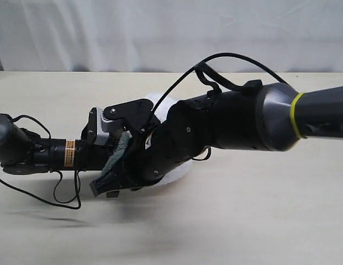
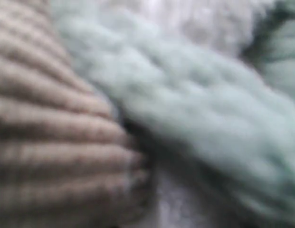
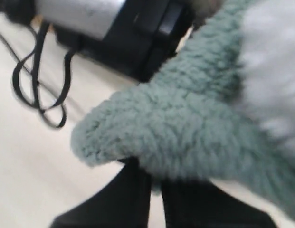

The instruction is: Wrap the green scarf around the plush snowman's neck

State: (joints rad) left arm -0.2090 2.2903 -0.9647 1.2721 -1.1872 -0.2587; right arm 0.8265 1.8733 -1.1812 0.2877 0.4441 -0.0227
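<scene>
**Item 1, right gripper** (image 3: 154, 185). The right arm (image 1: 243, 118) is stretching in from 3 o'clock of the exterior view and lying across the middle. Its 2 black fingers are pressing together on the edge of the green scarf (image 3: 176, 128), close to 1 rounded end. The likely reason is to secure a free end so that it can be carried around the toy.

**Item 2, green scarf.** It is resting against the plush snowman (image 1: 160, 101) on the toy's 9 o'clock side, between the 2 arms. The pinched end is hanging just above the table (image 3: 28, 161).

**Item 3, plush snowman.** It is lying near table centre, mostly covered by the right arm. White pile is showing at 12 o'clock and 5 o'clock of that arm's wrist. The snowman's neck is not showing.

**Item 4, left gripper.** The left arm (image 1: 49, 152) is stretching in from 9 o'clock. Its jaws are sitting out of sight, so I cannot tell whether they are wide or narrow. Its camera is sitting close against scarf, white pile and a ribbed tan surface (image 2: 52, 133), so the arm is probably steadying the toy.

**Item 5, progress.** The wrap is looking unfinished, since 1 end is in hand.
</scene>
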